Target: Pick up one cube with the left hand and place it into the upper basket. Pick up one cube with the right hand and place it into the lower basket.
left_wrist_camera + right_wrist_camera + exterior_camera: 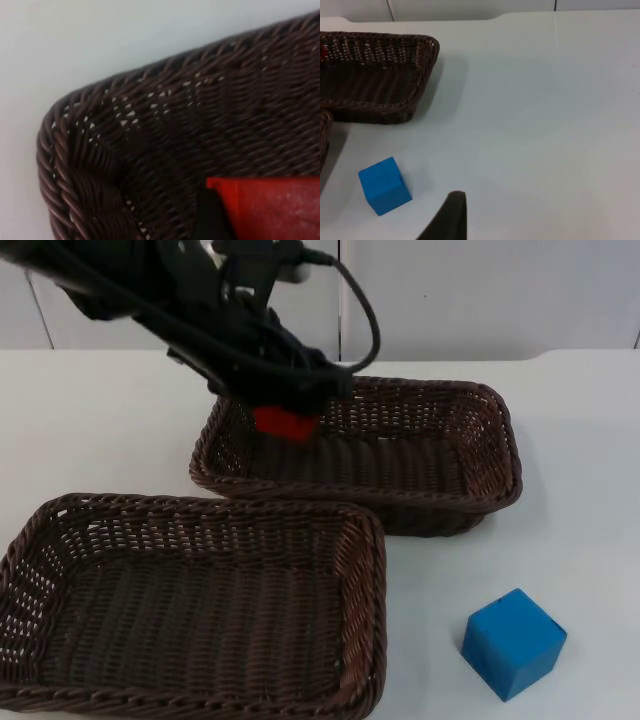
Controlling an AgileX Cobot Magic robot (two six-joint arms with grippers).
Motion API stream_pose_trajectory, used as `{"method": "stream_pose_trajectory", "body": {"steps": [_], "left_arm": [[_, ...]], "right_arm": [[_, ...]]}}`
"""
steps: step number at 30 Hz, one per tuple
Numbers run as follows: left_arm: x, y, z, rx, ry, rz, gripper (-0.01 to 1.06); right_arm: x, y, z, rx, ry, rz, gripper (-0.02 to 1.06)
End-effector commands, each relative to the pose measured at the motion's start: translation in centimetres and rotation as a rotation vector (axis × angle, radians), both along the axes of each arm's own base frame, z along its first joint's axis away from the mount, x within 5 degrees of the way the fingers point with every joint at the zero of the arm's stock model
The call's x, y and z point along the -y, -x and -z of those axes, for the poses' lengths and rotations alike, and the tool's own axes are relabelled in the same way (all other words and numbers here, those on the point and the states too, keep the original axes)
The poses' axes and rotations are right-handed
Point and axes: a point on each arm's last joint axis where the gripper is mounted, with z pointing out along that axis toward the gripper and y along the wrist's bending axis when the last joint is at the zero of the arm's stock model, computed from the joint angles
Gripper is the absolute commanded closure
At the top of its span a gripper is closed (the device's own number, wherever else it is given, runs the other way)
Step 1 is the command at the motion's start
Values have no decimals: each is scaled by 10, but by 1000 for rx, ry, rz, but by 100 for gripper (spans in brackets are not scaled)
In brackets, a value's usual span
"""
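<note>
Now the left claw [287,412] grips the red cube [285,423] over the upper wicker basket's [495,410] left end; better to lower before letting go. Right claw waits above the desk [545,100], empty, how far open unclear, near the blue cube [384,185].

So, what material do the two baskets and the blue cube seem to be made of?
Upper basket and lower basket: dark brown woven wicker or rattan-like strands, with a braided rim. Blue cube: smooth matte faces, perhaps foam or plastic; unclear.
</note>
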Motion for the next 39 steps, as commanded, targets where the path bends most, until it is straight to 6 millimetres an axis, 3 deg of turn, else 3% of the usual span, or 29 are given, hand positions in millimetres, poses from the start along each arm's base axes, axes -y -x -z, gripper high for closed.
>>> {"method": "stream_pose_trajectory", "body": {"steps": [1, 8, 24, 34, 39], "left_arm": [[3, -2, 6, 15, -2, -2, 105], [2, -4, 22, 11, -14, -12, 105], [5, -5, 24, 26, -12, -13, 105], [5, -4, 45, -12, -33, -12, 105], [5, -4, 48, -25, -35, -12, 90]], "right_arm": [[0, 0, 0, 5, 1, 3, -1], [0, 0, 0, 5, 1, 3, -1], [0, 0, 0, 5, 1, 3, -1], [0, 0, 0, 5, 1, 3, -1], [0, 0, 0, 5, 1, 3, -1]]}}
